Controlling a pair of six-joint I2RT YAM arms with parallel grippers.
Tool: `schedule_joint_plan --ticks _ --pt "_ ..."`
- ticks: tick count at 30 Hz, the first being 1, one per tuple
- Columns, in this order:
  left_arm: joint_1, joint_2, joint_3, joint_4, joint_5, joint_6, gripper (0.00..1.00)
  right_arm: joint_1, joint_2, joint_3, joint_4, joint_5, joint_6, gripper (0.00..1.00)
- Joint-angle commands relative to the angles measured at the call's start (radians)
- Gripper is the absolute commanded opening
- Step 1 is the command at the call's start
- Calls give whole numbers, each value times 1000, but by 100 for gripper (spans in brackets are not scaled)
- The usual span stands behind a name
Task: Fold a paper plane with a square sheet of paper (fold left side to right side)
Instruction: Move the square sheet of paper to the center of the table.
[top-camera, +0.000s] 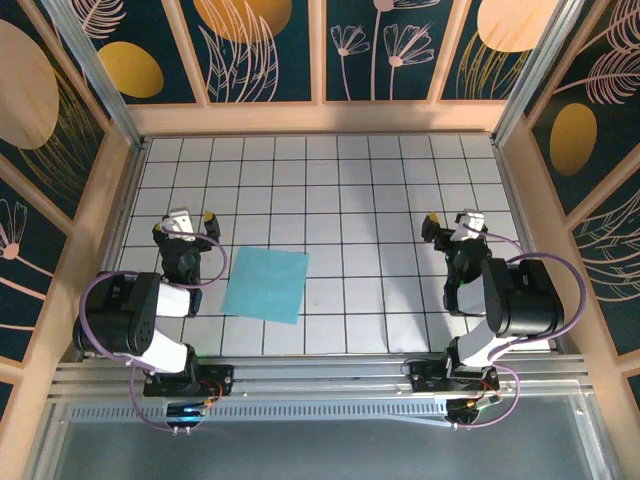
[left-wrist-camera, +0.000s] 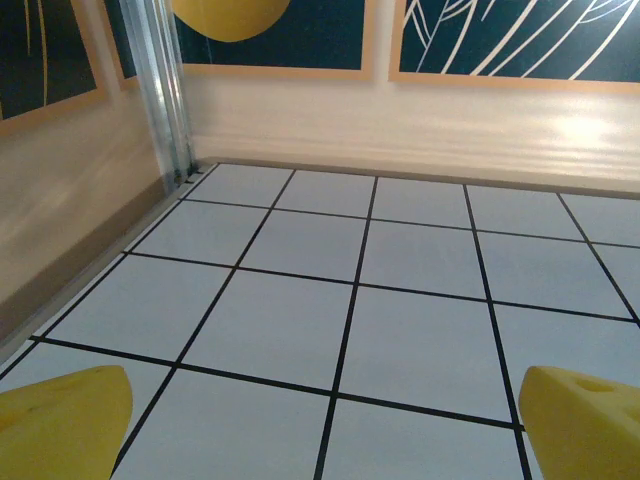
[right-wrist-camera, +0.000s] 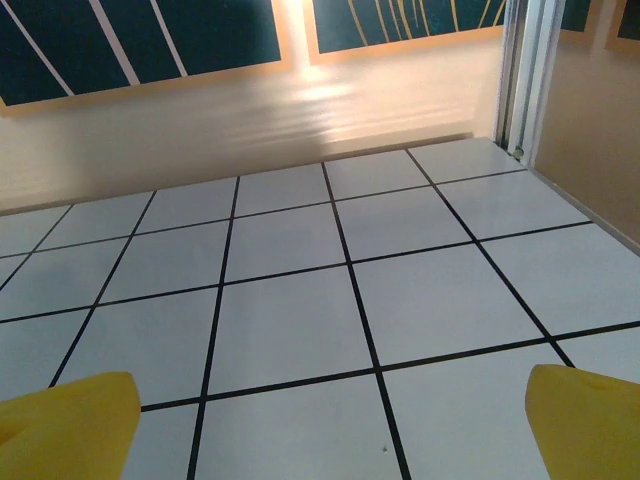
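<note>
Both arms look parked for a start, the left gripper (top-camera: 185, 220) and right gripper (top-camera: 455, 222) spread wide and empty, while the square sheet of paper (top-camera: 265, 284) lies flat, unfolded and slightly askew on the tiled table (top-camera: 350, 190) near the left one.

Bright even light, glare on back wall (right-wrist-camera: 310, 95), faint soft shadows

The tabletop (top-camera: 380, 200) is white, ruled into square tiles by thin black lines. A pale wooden skirting (top-camera: 320, 118) borders its far side. Above it stand dark teal wall panels (top-camera: 265, 60) with gold discs and line-drawn flowers. 2 aluminium posts (top-camera: 90, 70) rise at the far corners. Silver rails (top-camera: 320, 372) run along the near edge.
</note>
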Motion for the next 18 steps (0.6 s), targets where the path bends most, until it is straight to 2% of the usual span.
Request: schedule_joint_plan --ticks 1,18 --pt "7 2 7 23 4 -15 99 2 2 15 10 -4 5 99" --pt "7 3 7 23 4 -15 99 -1 2 17 10 -4 11 99"
